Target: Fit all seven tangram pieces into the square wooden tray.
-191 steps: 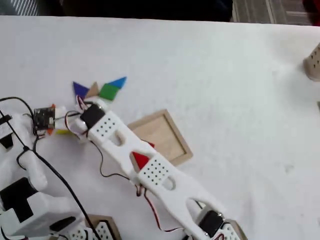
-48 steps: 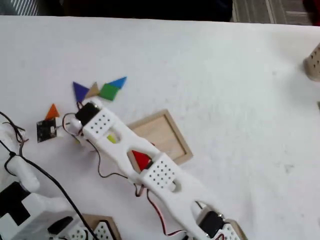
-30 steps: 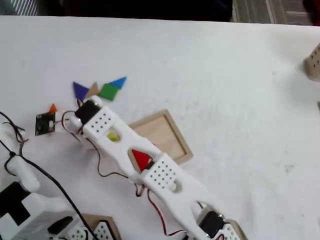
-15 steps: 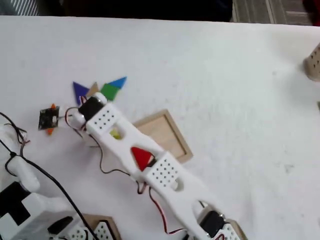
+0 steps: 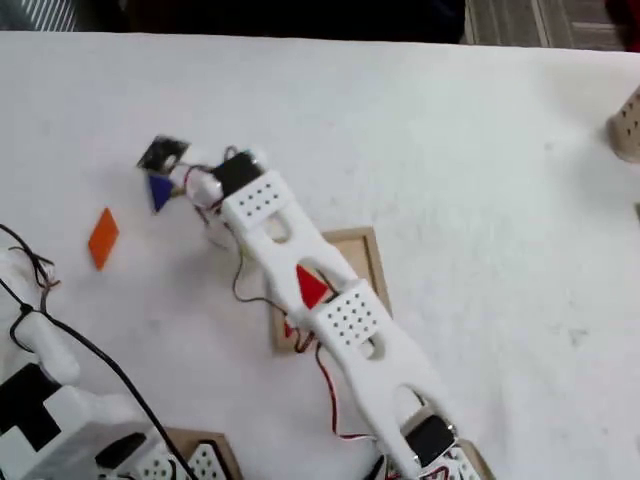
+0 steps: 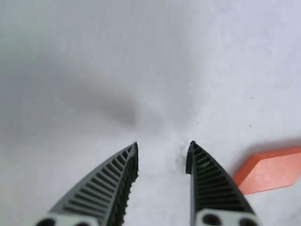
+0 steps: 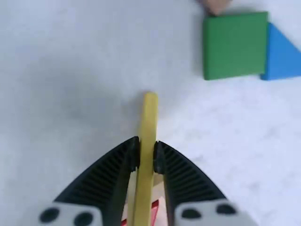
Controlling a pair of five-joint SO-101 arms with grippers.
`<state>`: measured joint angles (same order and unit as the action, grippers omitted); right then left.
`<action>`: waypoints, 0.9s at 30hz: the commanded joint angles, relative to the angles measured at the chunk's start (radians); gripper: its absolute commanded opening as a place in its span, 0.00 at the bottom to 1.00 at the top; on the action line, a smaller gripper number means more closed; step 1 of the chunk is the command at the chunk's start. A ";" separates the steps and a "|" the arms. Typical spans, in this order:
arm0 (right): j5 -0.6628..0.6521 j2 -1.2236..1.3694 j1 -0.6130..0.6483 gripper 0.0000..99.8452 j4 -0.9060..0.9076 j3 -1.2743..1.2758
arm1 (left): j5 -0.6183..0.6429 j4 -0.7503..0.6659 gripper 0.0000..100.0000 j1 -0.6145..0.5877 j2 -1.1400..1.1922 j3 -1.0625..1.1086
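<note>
My right gripper (image 7: 146,143) is shut on a yellow piece (image 7: 149,117) held on edge, just above the white table. Close ahead of it lie a green square (image 7: 235,44), a blue triangle (image 7: 284,54) touching it, and the tip of a tan piece (image 7: 214,5). In the high view the right arm (image 5: 262,205) stretches across the wooden tray (image 5: 366,258); a red triangle (image 5: 312,287) shows through a gap in the arm. A purple triangle (image 5: 158,190) lies by the arm's wrist. My left gripper (image 6: 163,146) stands open over bare table, beside an orange piece (image 6: 268,169), also seen as the orange piece (image 5: 103,237) at the left.
The left arm's base (image 5: 40,400) and its cables (image 5: 90,350) take up the near left corner. A perforated beige object (image 5: 628,125) stands at the right edge. The table's far half and right side offer free room.
The right arm has swung toward the far side with the yellow piece, now covering the green and blue pieces. The tray has turned and shifted under it. The orange piece lies fully uncovered.
</note>
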<state>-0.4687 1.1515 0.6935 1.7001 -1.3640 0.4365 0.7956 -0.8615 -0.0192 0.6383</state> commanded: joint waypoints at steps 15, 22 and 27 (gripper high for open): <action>0.038 -0.387 -0.082 0.02 0.012 0.474 | -0.037 -0.009 0.18 0.030 -0.045 -0.008; 0.044 -0.397 -0.127 0.02 0.015 0.514 | -0.037 -0.009 0.18 0.030 -0.045 -0.008; 0.055 -0.427 -0.104 0.02 0.013 0.508 | -0.038 -0.009 0.18 0.038 -0.045 -0.006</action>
<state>-0.4181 0.8232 0.5815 1.7169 -0.8470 0.4089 0.7956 -0.8615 -0.0192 0.6383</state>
